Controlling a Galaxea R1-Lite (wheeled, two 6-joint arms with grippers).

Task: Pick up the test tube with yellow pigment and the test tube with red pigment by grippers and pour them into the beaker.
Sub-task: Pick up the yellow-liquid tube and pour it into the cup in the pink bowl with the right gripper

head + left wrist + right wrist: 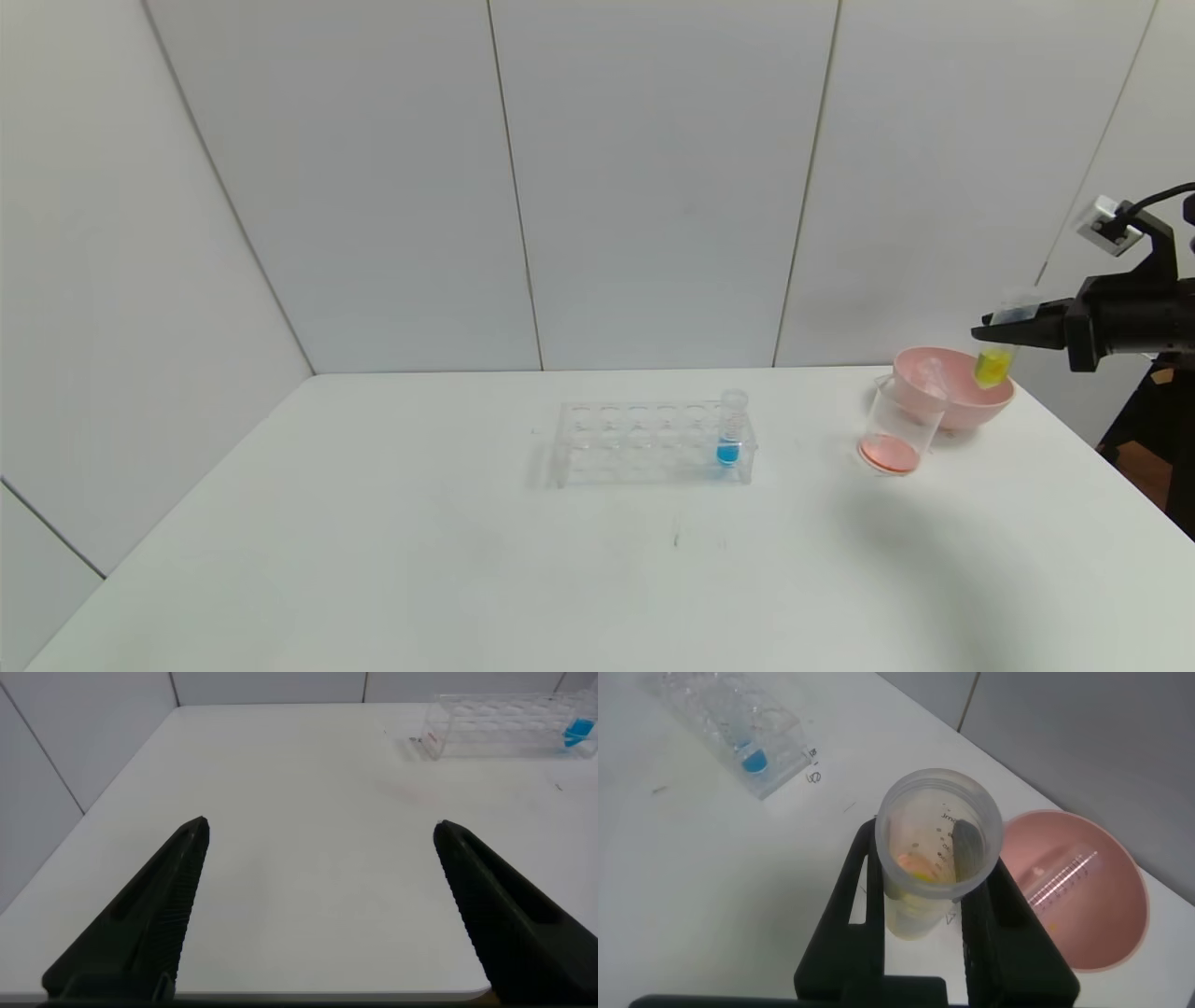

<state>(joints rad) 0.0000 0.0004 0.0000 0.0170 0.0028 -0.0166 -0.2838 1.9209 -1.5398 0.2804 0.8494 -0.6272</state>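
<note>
While the right gripper [991, 332] fingers clamp the upright yellow tube [995, 362] above the pink bowl [966, 403], the beaker [898, 427] sits at its 8 o'clock; left gripper [322, 905] fingers apart, parked.

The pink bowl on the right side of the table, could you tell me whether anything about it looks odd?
Yes. An empty test tube lies on its side inside the pink bowl rather than standing in the clear rack. No spill is visible, and the beaker beside it stands upright with orange-red liquid at its bottom.
</note>
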